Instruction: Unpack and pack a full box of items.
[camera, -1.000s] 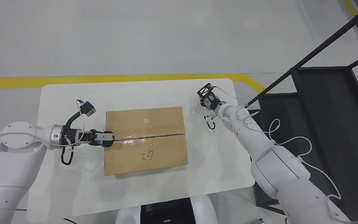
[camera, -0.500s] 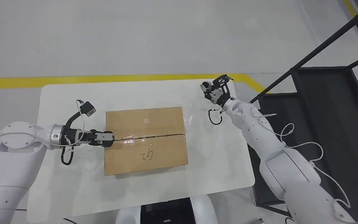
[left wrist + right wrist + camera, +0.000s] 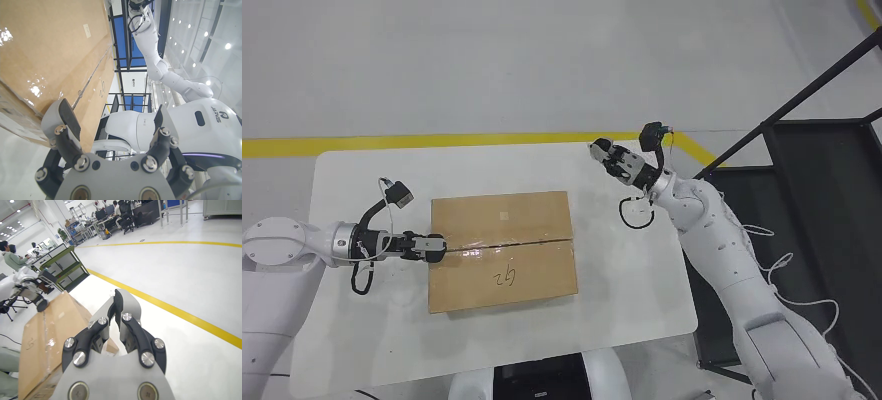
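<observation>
Closed cardboard box on the white tabletop, lying about the middle and slightly nearer the far edge than the front one. Its two top flaps met along a seam running from the left side to the right, and the seam was covered by a strip of clear, glossy tape. The left gripper was level with the box's left side at the end of that seam, jaws spread wide and holding nothing. One finger lay at the box's upper rim, though whether it touched could not be told. The right gripper hung over the far right corner of the tabletop, apart from the box, jaws pressed together on nothing. By judgement, a full box would be heavy for either arm alone. Its walls should be stiff, its flaps apt to bend once freed, and the tape slick under rubber pads. The seam's end at the left side offered the natural place to start opening. For shifting the box, pressure low on two opposite walls would probably serve better than a pinch on one flap.
</observation>
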Robot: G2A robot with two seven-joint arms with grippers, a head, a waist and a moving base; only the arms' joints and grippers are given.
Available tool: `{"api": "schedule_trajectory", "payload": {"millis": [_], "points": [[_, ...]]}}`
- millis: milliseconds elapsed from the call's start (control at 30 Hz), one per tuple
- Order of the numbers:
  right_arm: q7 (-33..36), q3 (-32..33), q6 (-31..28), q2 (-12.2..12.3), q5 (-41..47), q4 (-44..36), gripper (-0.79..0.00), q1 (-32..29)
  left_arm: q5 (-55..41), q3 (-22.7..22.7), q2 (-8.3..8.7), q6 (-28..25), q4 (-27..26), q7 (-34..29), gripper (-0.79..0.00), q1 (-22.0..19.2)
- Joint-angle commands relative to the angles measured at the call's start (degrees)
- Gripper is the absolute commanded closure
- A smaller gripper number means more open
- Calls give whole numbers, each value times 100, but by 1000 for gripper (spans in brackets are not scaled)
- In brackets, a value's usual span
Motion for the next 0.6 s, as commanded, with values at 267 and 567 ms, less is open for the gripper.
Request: {"api": "schedule_trajectory", "payload": {"millis": [267, 567], "points": [[1532, 495, 4, 215, 2093, -1724, 0, -567, 202, -52, 18, 113, -301, 367, -785, 178], [1488, 296, -186, 175, 3021, -1984, 0, -265, 278, -111, 33, 99, -389, 514, -785, 274]]}}
